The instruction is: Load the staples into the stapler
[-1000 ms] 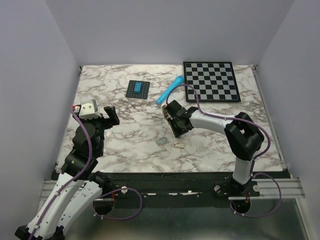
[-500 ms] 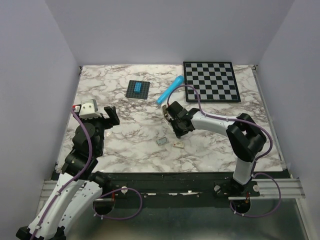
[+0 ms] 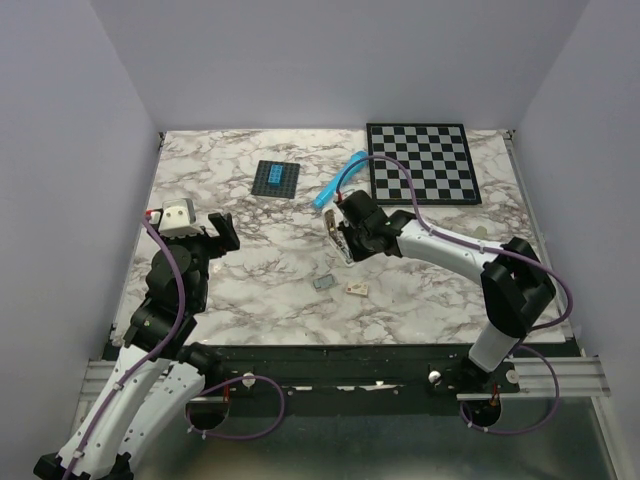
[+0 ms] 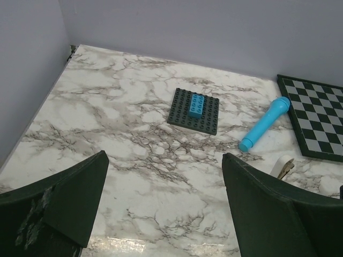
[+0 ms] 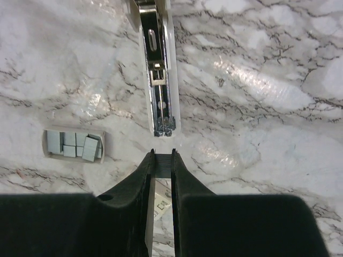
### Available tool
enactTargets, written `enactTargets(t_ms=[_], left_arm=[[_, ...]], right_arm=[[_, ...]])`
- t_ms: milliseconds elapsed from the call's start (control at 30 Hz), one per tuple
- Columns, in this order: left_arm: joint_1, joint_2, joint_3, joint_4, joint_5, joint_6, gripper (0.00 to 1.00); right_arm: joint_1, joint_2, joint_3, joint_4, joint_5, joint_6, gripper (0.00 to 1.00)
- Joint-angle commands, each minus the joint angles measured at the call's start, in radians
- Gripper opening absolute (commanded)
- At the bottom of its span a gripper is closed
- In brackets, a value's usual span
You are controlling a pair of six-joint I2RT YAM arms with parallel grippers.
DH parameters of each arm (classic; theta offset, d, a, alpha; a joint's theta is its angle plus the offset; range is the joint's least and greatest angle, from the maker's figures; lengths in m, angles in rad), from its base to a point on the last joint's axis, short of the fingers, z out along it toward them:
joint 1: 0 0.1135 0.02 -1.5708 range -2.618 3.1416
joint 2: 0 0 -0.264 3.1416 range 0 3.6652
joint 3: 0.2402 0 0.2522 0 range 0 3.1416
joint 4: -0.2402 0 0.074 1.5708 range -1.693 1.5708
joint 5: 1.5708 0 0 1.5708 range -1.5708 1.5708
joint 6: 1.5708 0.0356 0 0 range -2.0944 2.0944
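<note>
Loading not begun — the small cream-white stapler [image 5: 158, 80] lies open just ahead of the right jaws, its metal rail seemingly empty. Tiny silvery-grey staples [image 5: 75, 145] sit to their left. Those jaws are nearly closed — whether they grip anything, I cannot tell. The left jaws gape.

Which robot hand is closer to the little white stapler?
Right. The right gripper sits just short of the open end of the stapler. The left gripper hangs far off to the stapler's left.

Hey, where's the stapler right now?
In the right wrist view the stapler lies open on the marble table just ahead of the right gripper, with the staples to its left. From above it sits mid-table, nearer than the blue cylinder.
</note>
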Motion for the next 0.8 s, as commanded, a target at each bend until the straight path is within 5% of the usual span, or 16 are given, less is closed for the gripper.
enactTargets(t_ms=[0, 767], left_arm=[[0.01, -0.003, -0.009, 0.015, 0.022, -0.004, 0.95], [0.024, -0.003, -0.018, 0.027, 0.019, 0.001, 0.95]], right_arm=[[-0.006, 0.0, 0.044, 0.089, 0.014, -0.071, 0.2], [-0.006, 0.119, -0.001, 0.388, -0.034, -0.26, 0.2]])
